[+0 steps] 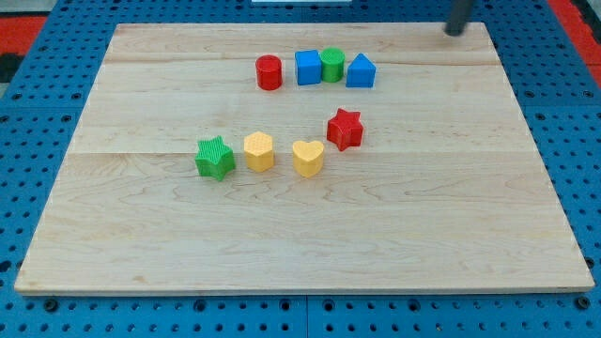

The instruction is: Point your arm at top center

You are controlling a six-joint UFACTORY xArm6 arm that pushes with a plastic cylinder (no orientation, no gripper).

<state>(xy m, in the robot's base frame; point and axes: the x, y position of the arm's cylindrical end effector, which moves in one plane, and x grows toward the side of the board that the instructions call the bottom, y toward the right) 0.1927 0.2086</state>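
**Q:** Camera view first: what is laid out on the worktop [141, 244]?

**A:** Two groups of blocks are seen on the wooden board. Near the view's top, a row is formed by a red cylinder [269, 72], a blue cube [308, 68], a green cylinder [331, 64] and a blue triangular block [361, 71]; the last three are packed close or touching, while the red cylinder is set slightly apart at the left. Lower down, a loose arc is made by a green star [215, 158], a yellow hexagonal block [259, 150], a yellow heart [307, 158] and a red star [345, 129].

**Q:** Where is my tip [456, 30] found?

**A:** It is seen, blurred, at the view's top right, over the board's far edge, well apart from every block and to the right of the blue triangular block. No hand is fitted to this arm, so nothing can be said to be open, closed or gripped; only a rod is carried.

**Q:** And the target?

**A:** Top centre is judged to lie along the far edge, just above the upper row, roughly over the blue cube. It is not yet reached.

**Q:** What is called for?

**A:** A leftward slide along the far edge is judged suitable. Since the row sits just below that path, the line would best be kept beyond the blocks so that none is nudged.
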